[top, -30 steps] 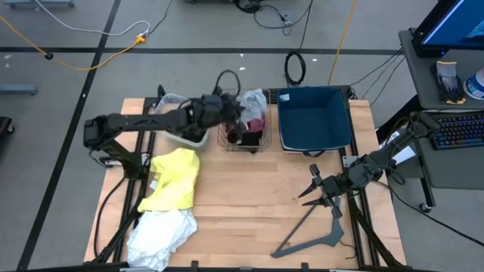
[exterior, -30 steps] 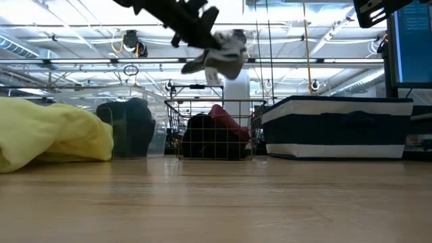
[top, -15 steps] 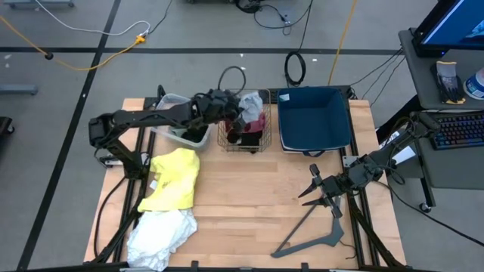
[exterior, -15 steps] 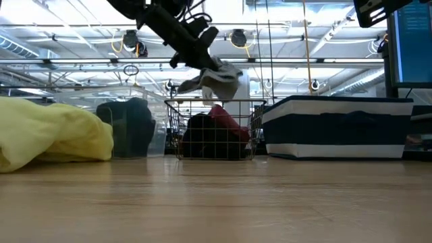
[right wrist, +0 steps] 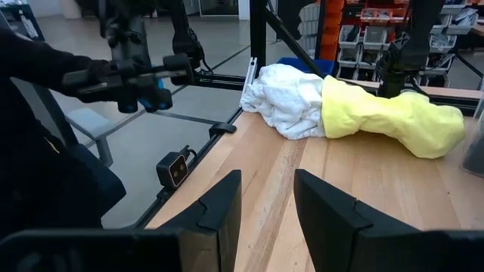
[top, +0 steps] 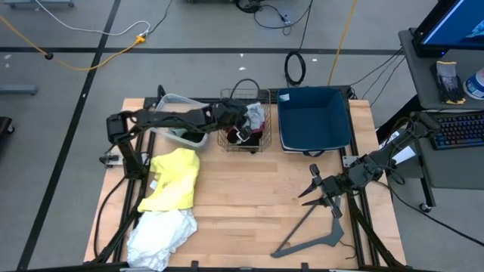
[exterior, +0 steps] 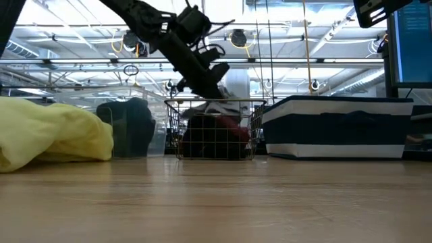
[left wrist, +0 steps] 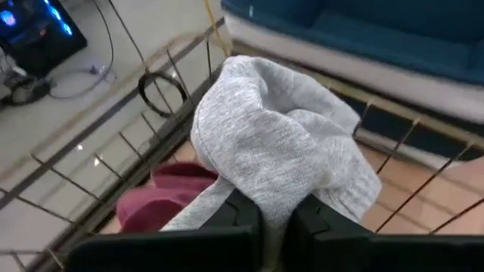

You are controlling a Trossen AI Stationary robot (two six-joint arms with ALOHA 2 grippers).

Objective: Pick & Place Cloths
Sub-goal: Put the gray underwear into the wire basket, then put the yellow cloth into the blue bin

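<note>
One light grey cloth (left wrist: pixel 280 143), soft and limp, hangs bunched over the wire basket (top: pixel 243 128) at upper centre, pinched by the left gripper (left wrist: pixel 274 219) fingers closed on its gathered fold; right gripper (right wrist: pixel 265 204) idles open.

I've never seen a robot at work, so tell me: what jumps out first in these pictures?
The left gripper reaches over a small wire basket at the table's far edge, pinching a light grey fabric garment above a maroon cloth already inside. Nearer the front left, a bright yellow garment and a crumpled white one lie on the wooden table. The right gripper waits open at the right.
</note>
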